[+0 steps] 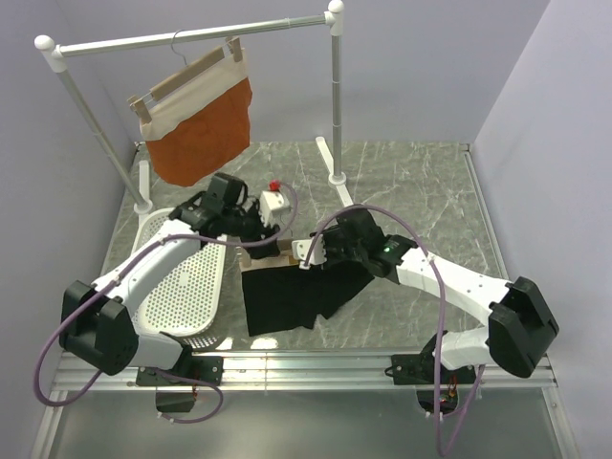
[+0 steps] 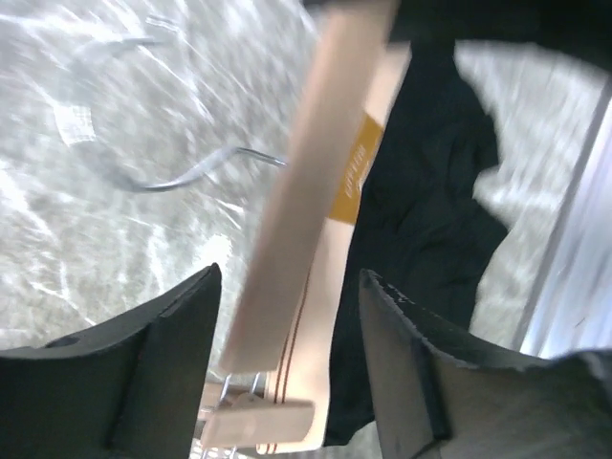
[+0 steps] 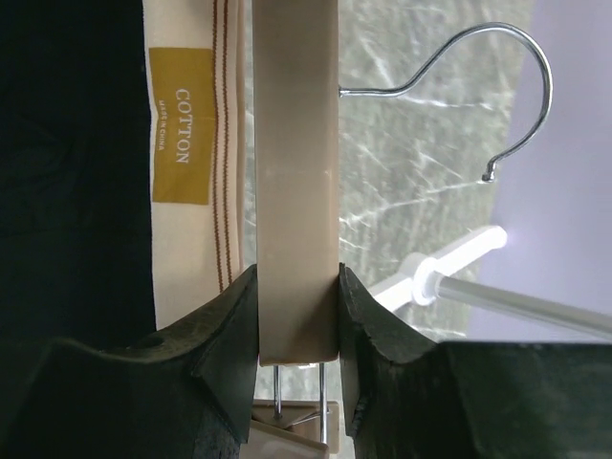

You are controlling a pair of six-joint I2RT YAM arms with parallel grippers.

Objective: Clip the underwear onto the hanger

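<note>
The hanger (image 3: 296, 172) is a pale wooden bar with a wire hook (image 3: 497, 96), held above the table along the top of the underwear. My right gripper (image 3: 297, 277) is shut on the bar near its end, just above a wooden clip (image 3: 296, 435). The underwear (image 1: 287, 296) is black, and its beige waistband (image 3: 186, 239) carries a gold label. My left gripper (image 2: 292, 277) is open astride the other end of the hanger (image 2: 306, 191); neither of its fingers (image 2: 411, 363) touches the bar. A wooden clip (image 2: 258, 421) lies across the waistband (image 2: 344, 277) below it.
A rust-orange garment (image 1: 201, 129) hangs on a second hanger from the white rail (image 1: 191, 36) at the back. A white perforated basket (image 1: 191, 282) lies at the left by my left arm. A small white box with a red knob (image 1: 274, 201) is part of my left gripper.
</note>
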